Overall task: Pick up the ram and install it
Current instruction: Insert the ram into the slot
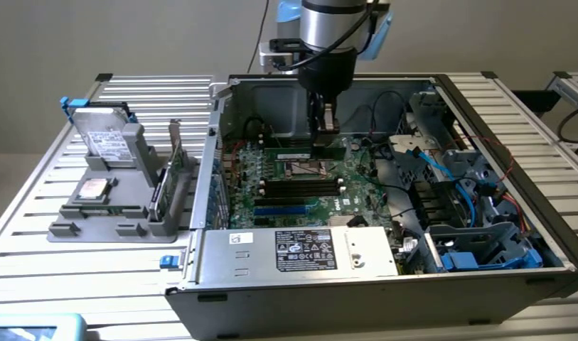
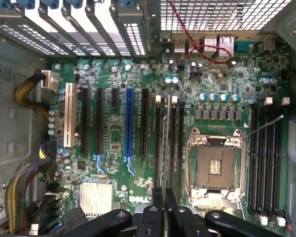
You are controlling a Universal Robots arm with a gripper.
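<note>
Reaching down into the open computer case (image 1: 365,298), the arm's gripper (image 1: 325,132) had its fingers drawn narrow on the ram (image 1: 298,153), pinching the thin green stick by its upper edge, about the middle of its length. We saw the stick held level, its white label facing the exterior camera, raised over the green motherboard (image 1: 298,202), above the bank of black memory slots on the near side of the square processor socket (image 1: 303,169). From the wrist camera, we looked straight down past the black fingers (image 2: 158,212) and found the stick edge-on, a dark line running along that same group of black slots (image 2: 173,143) just beside the socket; we could not tell whether its lower edge touched a slot. Further along the board stood a blue slot (image 2: 129,123), a white slot (image 2: 67,116) and a finned silver heat sink (image 2: 96,197), with a yellow-and-black cable bundle (image 2: 17,190) near the case wall. At the case's near end sat the silver power supply (image 1: 298,249) with its black label. On the slatted metal table (image 1: 99,284), to the exterior view's left of the case, a grey holder (image 1: 99,224) carried a silver hard drive (image 1: 106,138) propped upright and a green expansion card (image 1: 173,170) on edge.
</note>
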